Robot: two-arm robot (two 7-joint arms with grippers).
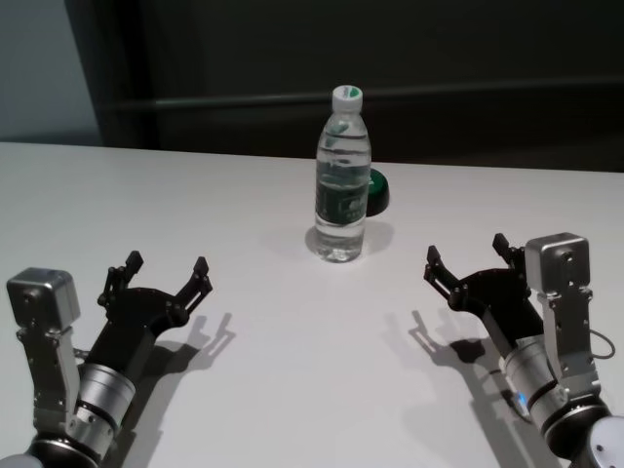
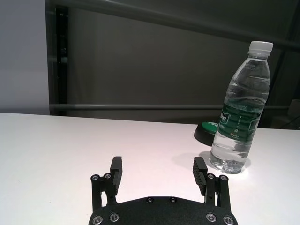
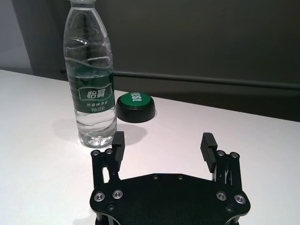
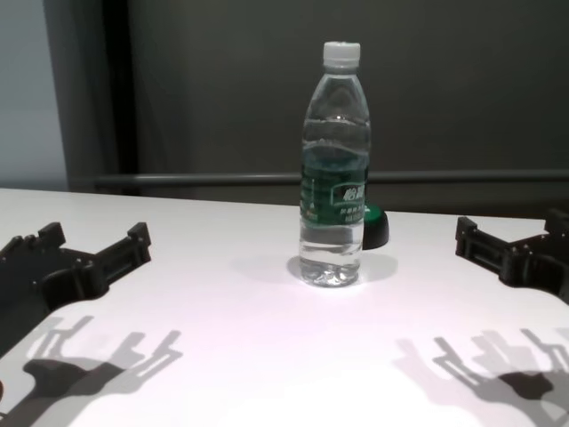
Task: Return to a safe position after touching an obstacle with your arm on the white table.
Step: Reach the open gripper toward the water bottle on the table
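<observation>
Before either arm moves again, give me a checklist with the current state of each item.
1. Bottle upright on the table: ok.
2. Cap on the bottle: ok.
3. Left gripper clear of the bottle, fingers open, holding nothing: ok.
4. Right gripper clear of the bottle, fingers open, holding nothing: ok.
5. Black dome behind the bottle, away from both grippers: ok.
6. Whether the bottle has already been touched: cannot tell.
</observation>
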